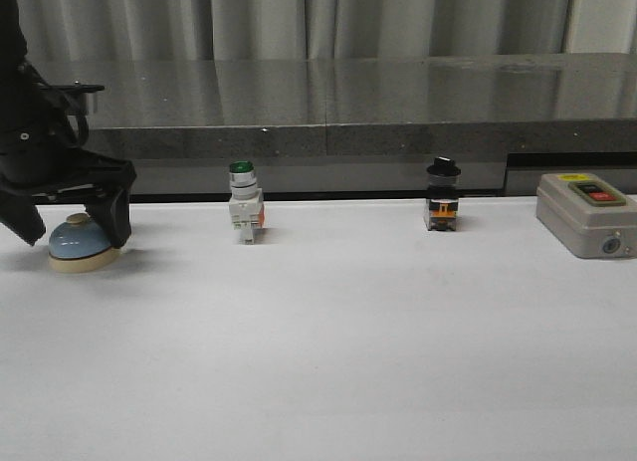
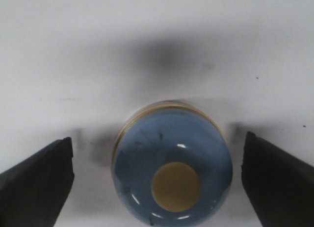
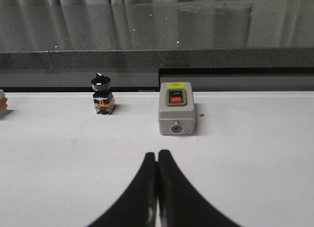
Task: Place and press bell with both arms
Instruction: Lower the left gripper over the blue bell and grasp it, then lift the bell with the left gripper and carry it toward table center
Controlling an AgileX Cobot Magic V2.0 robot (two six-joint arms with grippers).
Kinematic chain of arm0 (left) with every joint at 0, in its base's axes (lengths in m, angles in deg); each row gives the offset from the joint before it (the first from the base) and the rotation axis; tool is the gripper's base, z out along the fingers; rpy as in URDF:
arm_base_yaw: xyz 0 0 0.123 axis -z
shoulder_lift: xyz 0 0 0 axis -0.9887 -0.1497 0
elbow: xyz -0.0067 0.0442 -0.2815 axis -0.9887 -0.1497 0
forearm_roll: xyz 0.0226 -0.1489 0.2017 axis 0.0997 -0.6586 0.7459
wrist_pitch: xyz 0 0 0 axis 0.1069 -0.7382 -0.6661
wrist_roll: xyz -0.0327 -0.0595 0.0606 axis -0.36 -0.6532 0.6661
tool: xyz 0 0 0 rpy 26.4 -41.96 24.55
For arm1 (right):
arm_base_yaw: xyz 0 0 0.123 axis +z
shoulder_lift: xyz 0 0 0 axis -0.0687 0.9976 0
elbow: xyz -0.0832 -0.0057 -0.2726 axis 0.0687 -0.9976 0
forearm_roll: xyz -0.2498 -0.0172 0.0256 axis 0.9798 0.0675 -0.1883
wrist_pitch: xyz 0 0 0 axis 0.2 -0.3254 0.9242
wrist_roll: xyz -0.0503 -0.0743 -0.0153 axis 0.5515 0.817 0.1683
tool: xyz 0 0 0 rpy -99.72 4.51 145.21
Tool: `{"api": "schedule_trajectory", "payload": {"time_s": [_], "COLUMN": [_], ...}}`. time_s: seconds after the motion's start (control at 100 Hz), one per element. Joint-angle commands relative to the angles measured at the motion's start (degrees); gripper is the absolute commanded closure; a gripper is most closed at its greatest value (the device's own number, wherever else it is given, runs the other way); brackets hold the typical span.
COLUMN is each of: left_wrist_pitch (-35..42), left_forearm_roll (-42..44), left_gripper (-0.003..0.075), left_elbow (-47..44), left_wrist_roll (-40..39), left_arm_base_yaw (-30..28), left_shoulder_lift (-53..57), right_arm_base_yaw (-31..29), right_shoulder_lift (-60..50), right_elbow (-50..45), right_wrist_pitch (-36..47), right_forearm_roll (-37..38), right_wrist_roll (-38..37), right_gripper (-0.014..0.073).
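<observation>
White tabletop (image 1: 328,361) fills the near ground of the front view, bare in the foreground. Farther in, at about nine o'clock, the bell (image 1: 79,244) sits on the table, its light-blue dome on a cream base. The left gripper (image 1: 72,227) hangs over it with its jaws spread wide, one black finger on either side; the left wrist view shows the bell (image 2: 171,170) between the fingers (image 2: 37,188), with clear gaps on both sides and nothing touching. The right gripper (image 3: 157,188) shows only in its own wrist view, fingers pressed together and holding nothing, above bare table. Beyond, in a row toward twelve o'clock, stand a green-capped push-button (image 1: 244,202), a black-knobbed switch (image 1: 442,195), and, at about three o'clock, a grey box (image 1: 587,214) with red and black buttons. Behind them runs a dark stone ledge (image 1: 348,98).
</observation>
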Motion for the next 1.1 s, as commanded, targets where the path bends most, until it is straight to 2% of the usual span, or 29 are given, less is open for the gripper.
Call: {"api": "schedule_trajectory", "payload": {"time_s": [0.0, 0.2, 0.67, 0.84, 1.09], "left_wrist_pitch": [0.5, -0.7, -2.2, -2.9, -4.4], "left_forearm_roll": [-0.6, -0.6, -0.6, -0.7, -1.5], "left_gripper": [0.0062, 0.0129, 0.0451, 0.0500, 0.0502], "left_elbow": [1.7, 1.7, 1.7, 1.7, 1.7], "left_wrist_roll": [0.1, 0.1, 1.3, 1.4, 3.6], "left_arm_base_yaw": [0.4, 0.4, 0.4, 0.4, 3.7], "left_shoulder_lift": [3.1, 3.1, 3.1, 4.8, 13.3], "right_arm_base_yaw": [-0.4, -0.4, -0.4, -0.4, -0.4], "right_shoulder_lift": [-1.1, -1.1, -1.1, -1.1, -1.1], "right_elbow": [0.8, 0.8, 0.8, 0.8, 0.8], "right_wrist_pitch": [5.0, 5.0, 5.0, 5.0, 5.0], "right_forearm_roll": [0.0, 0.0, 0.0, 0.0, 0.0], "right_wrist_roll": [0.1, 0.1, 0.1, 0.1, 0.1], "right_gripper": [0.0654, 0.0654, 0.0654, 0.0654, 0.0654]}}
